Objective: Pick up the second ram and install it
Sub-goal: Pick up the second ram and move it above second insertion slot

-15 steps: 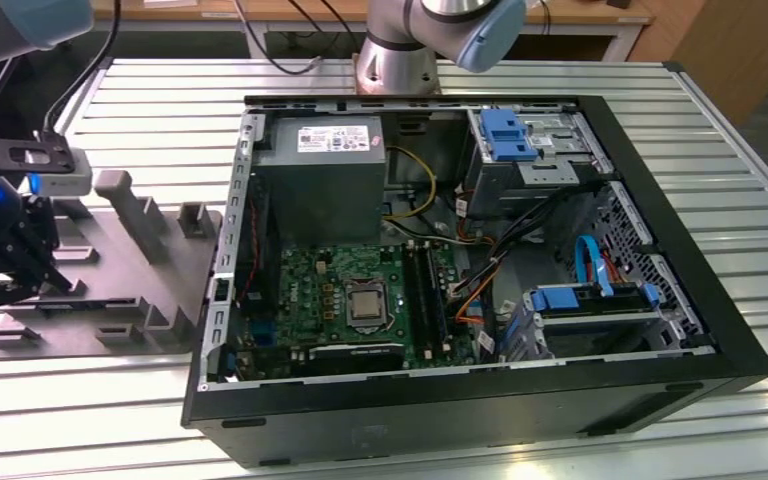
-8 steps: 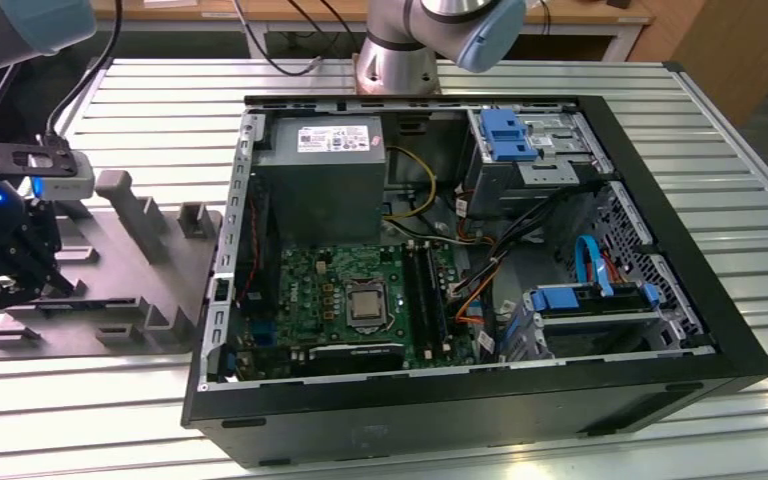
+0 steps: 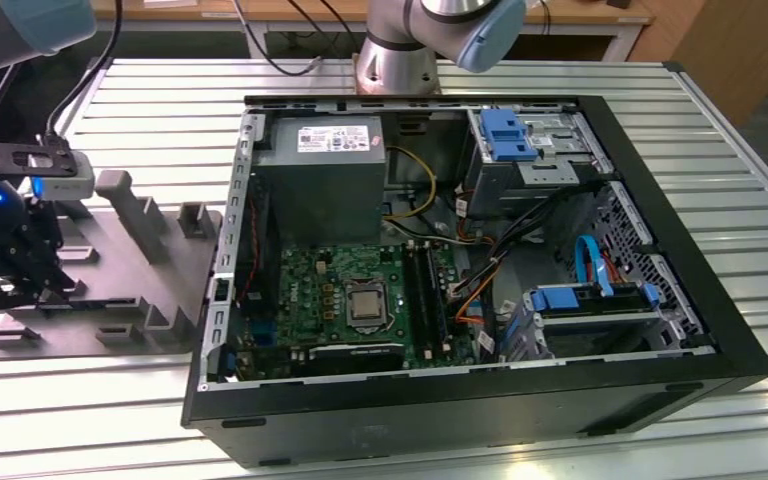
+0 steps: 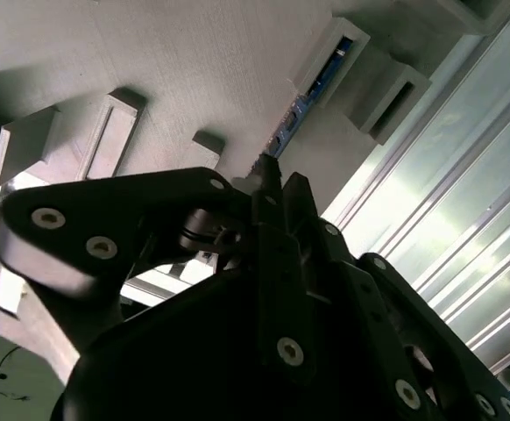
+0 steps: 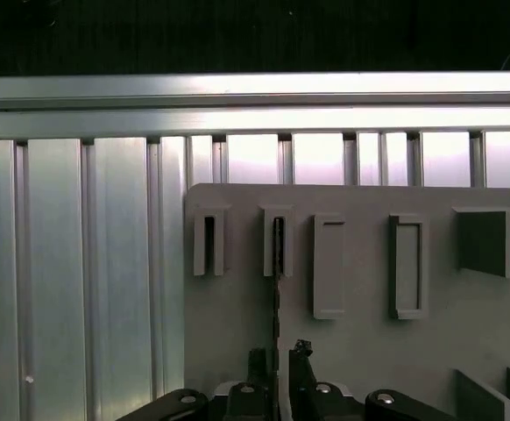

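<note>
While poised over holder tray (image 5: 360,351) on table (image 3: 704,120), noted end effector (image 5: 279,355) narrowly parted astride second ram (image 5: 277,289), on edge in its slot, unclamped; lift and install into computer case (image 3: 491,410) both outstanding.

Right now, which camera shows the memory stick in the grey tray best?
The second wrist view: the second ram shows its blue-green face running from its slot to the gripper. The first wrist view shows it edge-on, a thin dark line. In the exterior view it is just a thin dark strip beside the fingertips.
</note>
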`<state>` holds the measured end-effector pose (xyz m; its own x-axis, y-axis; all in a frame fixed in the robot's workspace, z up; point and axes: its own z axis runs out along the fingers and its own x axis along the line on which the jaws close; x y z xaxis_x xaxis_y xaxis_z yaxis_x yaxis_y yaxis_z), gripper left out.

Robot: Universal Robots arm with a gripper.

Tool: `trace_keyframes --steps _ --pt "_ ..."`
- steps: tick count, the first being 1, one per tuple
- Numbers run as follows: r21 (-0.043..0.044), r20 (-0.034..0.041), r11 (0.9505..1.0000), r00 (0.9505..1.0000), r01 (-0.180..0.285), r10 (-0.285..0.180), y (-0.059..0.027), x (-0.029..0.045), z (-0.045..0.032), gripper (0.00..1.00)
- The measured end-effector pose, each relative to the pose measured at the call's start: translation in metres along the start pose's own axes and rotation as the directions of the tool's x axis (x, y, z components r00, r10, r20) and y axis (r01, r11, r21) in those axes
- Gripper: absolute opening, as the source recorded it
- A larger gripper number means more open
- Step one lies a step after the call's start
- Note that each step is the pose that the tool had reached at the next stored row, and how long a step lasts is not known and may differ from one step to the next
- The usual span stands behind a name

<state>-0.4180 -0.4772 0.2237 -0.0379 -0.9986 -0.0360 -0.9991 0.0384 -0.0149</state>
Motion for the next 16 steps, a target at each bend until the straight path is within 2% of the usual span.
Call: trace_keyframes --steps 2,3,4,9,16 --pt "0.0000 -0.0001 1.0000 1.0000 0.000 0.000 0.0000 0.0000 0.0000 0.29" --pt "0.0000 -0.0001 1.0000 1.0000 0.000 0.000 0.0000 0.0000 0.0000 0.29" --pt "0.0000 -0.0001 1.0000 1.0000 0.000 0.000 0.0000 0.0000 0.0000 0.36" --pt "0.0037 0.0006 1.0000 1.0000 0.002 -0.002 0.0012 0.0003 0.0055 0.36" --pt "0.0044 0.0008 1.0000 1.0000 0.005 -0.006 0.0032 0.0007 0.0162 0.36"
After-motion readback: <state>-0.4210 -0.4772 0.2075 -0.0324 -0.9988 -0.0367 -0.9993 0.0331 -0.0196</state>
